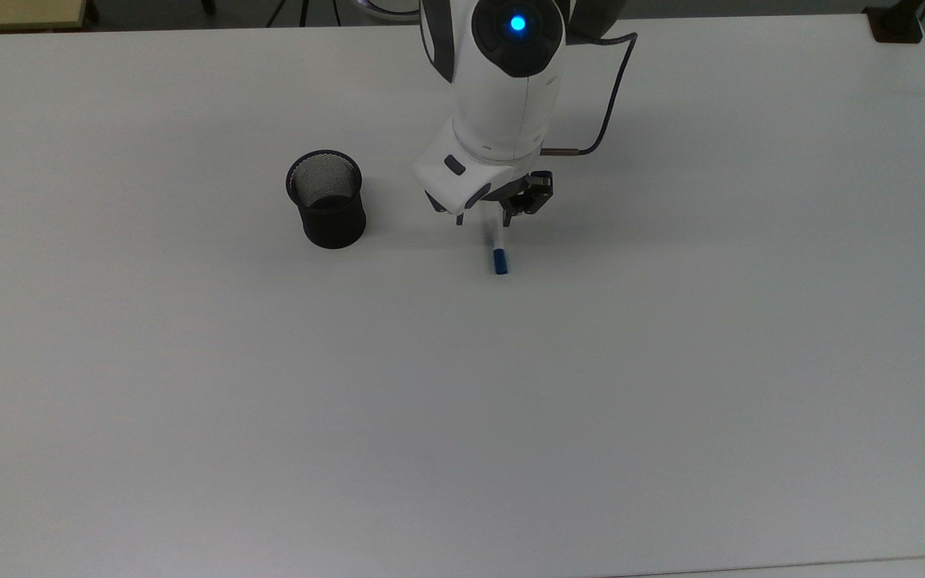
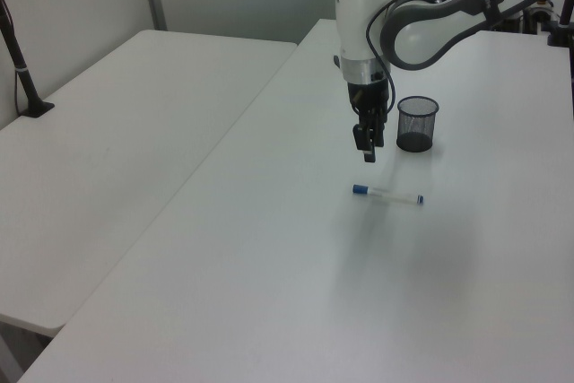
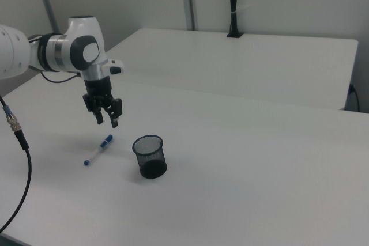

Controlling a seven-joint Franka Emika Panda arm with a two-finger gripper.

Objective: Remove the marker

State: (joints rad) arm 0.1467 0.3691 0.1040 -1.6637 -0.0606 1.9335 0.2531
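We read this as the tail end of the task: the slim white-barrelled marker with a blue cap [image 2: 387,195] lies flat on the bare white tabletop [image 1: 671,361], outside the black wire-mesh cup [image 1: 325,198] and well apart from it. The arm's black two-finger gripper [image 3: 105,120] hangs above the marker with nothing in it, fingers spread apart, clearest in the right view. So we judge the removal done and the release made; what is left, as we see it, is for the arm to lift straight up and clear off without clipping the marker or the cup. No regrasp looks needed. The risk is small: a round barrel could roll if nudged.

View differences:
- Top view: the white arm body covers most of the gripper [image 1: 503,213], and the marker's pale barrel nearly vanishes against the table, so mainly the blue cap [image 1: 499,261] reads. It does show the cup's inside with no marker in it.
- Left view: we get the marker's whole length, blue at both ends, lying crosswise below the gripper [image 2: 367,148], with the cup [image 2: 417,124] behind, toward the left view's right.
- Right view: the gap between gripper and marker [image 3: 98,150] is plain, and the cup [image 3: 150,156] stands just to the right view's right of the marker.
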